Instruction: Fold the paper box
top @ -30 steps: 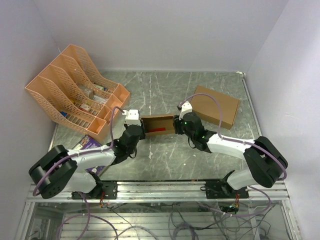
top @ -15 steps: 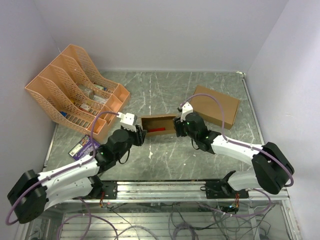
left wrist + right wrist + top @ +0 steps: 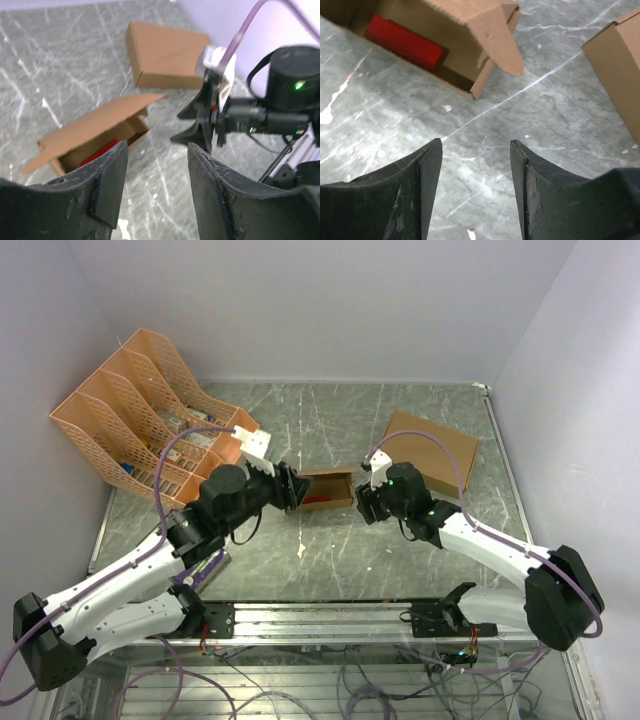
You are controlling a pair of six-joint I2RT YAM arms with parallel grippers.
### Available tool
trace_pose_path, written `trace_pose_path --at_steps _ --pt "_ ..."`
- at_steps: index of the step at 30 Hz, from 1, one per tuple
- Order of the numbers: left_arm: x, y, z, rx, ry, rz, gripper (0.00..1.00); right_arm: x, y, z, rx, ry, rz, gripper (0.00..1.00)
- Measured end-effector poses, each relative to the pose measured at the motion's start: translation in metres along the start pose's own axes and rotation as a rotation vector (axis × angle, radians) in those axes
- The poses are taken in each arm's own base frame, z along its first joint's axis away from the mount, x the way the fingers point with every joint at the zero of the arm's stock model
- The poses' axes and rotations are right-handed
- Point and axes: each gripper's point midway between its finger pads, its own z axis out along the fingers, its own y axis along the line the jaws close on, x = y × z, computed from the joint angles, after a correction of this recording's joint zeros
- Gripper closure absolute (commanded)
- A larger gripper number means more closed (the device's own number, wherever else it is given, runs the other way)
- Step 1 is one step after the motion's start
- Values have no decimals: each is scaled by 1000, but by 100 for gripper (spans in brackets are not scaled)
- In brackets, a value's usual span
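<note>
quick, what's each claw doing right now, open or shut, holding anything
left claw: open, holding nothing
right claw: open, holding nothing

The left arm (image 3: 130, 580) and right arm (image 3: 490, 545) stretch from the table's (image 3: 330, 420) near edge toward its middle. The left gripper (image 3: 291, 487) and right gripper (image 3: 363, 504) face each other, jaws spread apart.

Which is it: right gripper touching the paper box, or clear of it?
Apart. The right wrist view shows bare marble table between the open right gripper and the nearest corner of the paper box.
</note>
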Motion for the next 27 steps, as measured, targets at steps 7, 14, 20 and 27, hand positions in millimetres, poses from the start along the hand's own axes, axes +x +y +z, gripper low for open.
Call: trace_pose_path --at_steps 7,14,20,27 --pt "-62 16 25 7 -49 -62 38 -8 20 -36 -304 55 -158 46" --pt "-42 67 53 -27 53 -163 52 -122 42 -91 -557 -169 -384 92" --pt "1 80 78 -3 196 -205 70 -180 36 -48 -616 -193 -354 100" --pt "27 86 86 5 282 -201 74 -116 34 42 -699 89 -209 100"
